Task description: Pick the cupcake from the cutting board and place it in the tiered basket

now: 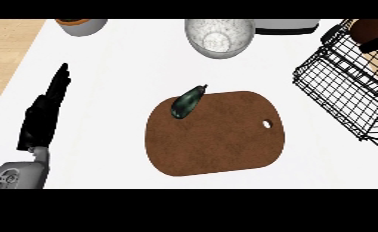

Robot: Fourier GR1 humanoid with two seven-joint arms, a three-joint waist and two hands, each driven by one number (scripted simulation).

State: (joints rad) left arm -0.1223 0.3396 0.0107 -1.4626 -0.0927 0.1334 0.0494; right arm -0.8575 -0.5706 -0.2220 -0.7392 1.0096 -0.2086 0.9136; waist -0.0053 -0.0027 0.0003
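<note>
The brown cutting board (218,133) lies in the middle of the white counter, and no cupcake sits on it. The black wire tiered basket (332,83) stands at the right edge. Behind its wires at the top right corner is a brown and cream thing (366,35) that looks like the cupcake, cut off by the view's edge. My left hand (44,111) rests open at the far left, fingers straight and pointing up, well away from the board. Only a black fingertip of my right hand shows, at the top right edge.
A dark green eggplant (188,101) lies across the board's upper left rim. At the back stand a grey-white bowl (219,37), a small pot (81,25) and a white container (286,26). The counter's left edge borders wood (16,41).
</note>
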